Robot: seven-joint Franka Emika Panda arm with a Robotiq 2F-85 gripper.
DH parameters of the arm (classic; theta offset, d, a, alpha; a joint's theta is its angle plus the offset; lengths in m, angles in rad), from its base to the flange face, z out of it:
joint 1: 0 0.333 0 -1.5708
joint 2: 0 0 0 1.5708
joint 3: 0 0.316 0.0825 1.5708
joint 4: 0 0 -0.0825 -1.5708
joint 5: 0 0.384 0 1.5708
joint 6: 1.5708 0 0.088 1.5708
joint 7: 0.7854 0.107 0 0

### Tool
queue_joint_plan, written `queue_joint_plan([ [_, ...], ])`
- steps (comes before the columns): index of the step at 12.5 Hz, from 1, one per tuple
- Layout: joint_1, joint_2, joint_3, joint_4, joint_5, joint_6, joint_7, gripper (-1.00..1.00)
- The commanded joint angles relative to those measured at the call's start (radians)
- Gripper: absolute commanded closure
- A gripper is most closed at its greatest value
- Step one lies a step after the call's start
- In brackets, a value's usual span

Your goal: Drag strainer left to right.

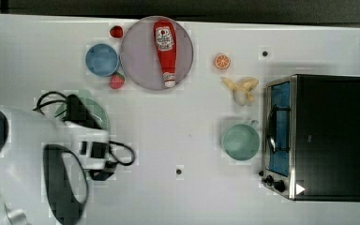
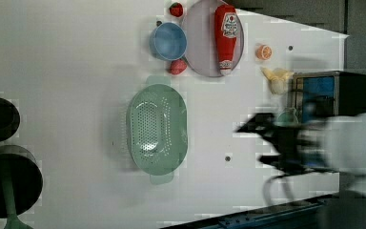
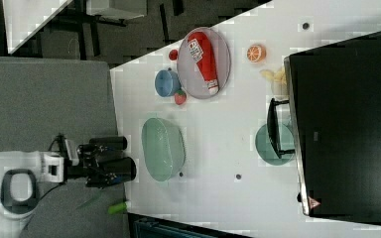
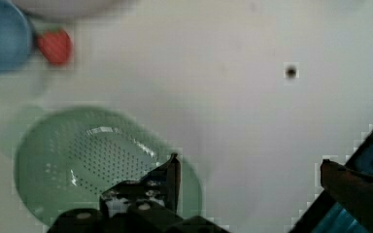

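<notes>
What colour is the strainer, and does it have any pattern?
Pale mint green, with rows of small holes; the strainer shows best in the left view.

Top view: the arm covers most of the strainer (image 1: 95,108), leaving an arc of mint rim. Left view: the gripper (image 2: 267,143) and arm are smeared by blur, and the mug (image 2: 286,116) behind them is barely discernible. Right view: the oven (image 3: 345,124) door handle crosses the mug. Wrist view: the blue bowl (image 4: 0,36) is cut by the frame edge; one finger (image 4: 167,177) overlaps the strainer's rim
</notes>
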Motion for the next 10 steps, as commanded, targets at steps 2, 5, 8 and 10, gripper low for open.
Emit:
queue_joint_plan([
  [2,-0.001,0.112,0.118,-0.003,0.004,0.194,0.422,-1.0],
  [5,0.006,0.248,0.141,-0.058,0.002,0.381,0.598,-1.0],
  [8,0.015,0.367,0.136,-0.103,-0.004,0.574,0.717,-1.0],
  [10,0.026,0.438,0.118,-0.106,-0.022,0.664,0.732,-1.0],
])
